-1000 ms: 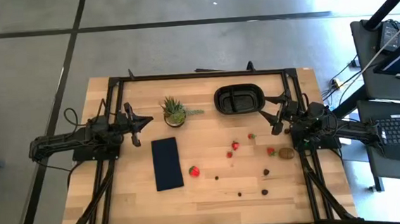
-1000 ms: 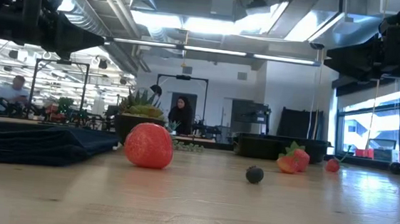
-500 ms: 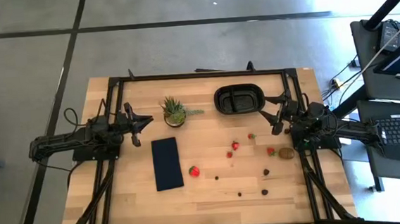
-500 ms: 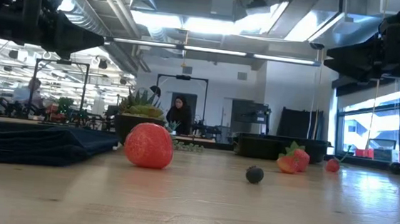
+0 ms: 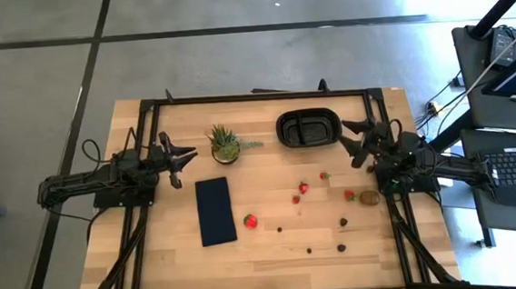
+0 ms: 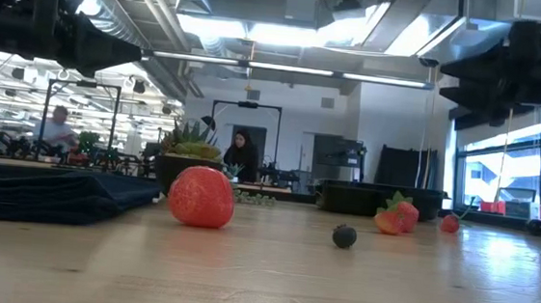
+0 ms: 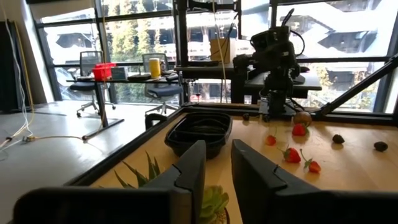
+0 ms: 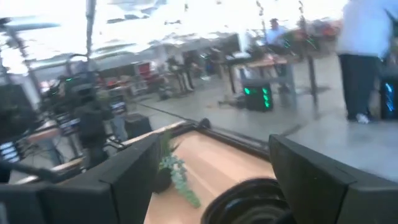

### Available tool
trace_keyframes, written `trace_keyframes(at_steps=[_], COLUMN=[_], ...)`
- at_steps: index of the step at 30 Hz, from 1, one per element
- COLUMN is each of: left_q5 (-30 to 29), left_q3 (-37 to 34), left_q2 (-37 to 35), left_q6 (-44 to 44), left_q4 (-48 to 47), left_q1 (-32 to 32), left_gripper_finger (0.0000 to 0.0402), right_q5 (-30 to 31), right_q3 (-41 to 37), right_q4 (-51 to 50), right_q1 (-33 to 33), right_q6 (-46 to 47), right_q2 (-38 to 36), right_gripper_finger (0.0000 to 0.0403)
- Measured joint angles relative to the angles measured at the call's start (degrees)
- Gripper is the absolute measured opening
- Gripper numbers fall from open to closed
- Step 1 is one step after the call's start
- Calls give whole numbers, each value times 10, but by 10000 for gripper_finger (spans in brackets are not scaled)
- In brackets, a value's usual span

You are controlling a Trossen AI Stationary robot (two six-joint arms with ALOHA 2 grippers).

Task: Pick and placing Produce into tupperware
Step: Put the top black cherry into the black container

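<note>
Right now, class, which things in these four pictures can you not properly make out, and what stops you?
- Tupperware, low view: interior hidden by its own wall.
- Tupperware, right wrist view: cut off by the bottom edge, blurred.
- Tiny dark berries, high view: too small to identify.
- Potted plant, left wrist view: mostly hidden behind the left gripper.

tupperware (image 8: 249, 202) cut off by frame edge, tiny dark berries (image 5: 342, 247) indistinct

The right pincer (image 5: 356, 143) has swung toward the tupperware (image 5: 308, 128), fingers still spread.
</note>
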Motion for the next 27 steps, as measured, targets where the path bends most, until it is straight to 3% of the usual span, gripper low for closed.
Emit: trace_keyframes(at_steps=[5, 13, 17, 22, 27], left_q5=[0, -29, -63, -100, -118], left_q3=[0, 0, 0, 0, 0], left_q2=[0, 0, 0, 0, 0], left_q6=[1, 1, 1, 0, -3], left_q4=[4, 10, 14, 17, 17], left_q1=[0, 0, 0, 0, 0], left_gripper_finger=[82, 96, 102, 109, 115], right_q5=[32, 37, 61, 66, 66], right_q3=[83, 293, 440, 603, 691], right_q4=[-122, -251, -431, -695, -825], right_q1=[0, 3, 3, 2, 3], right_q6=[79, 119, 183, 332, 352], right_q2=[57, 278, 412, 564, 671], right_gripper_finger=[298, 298, 298, 298, 298])
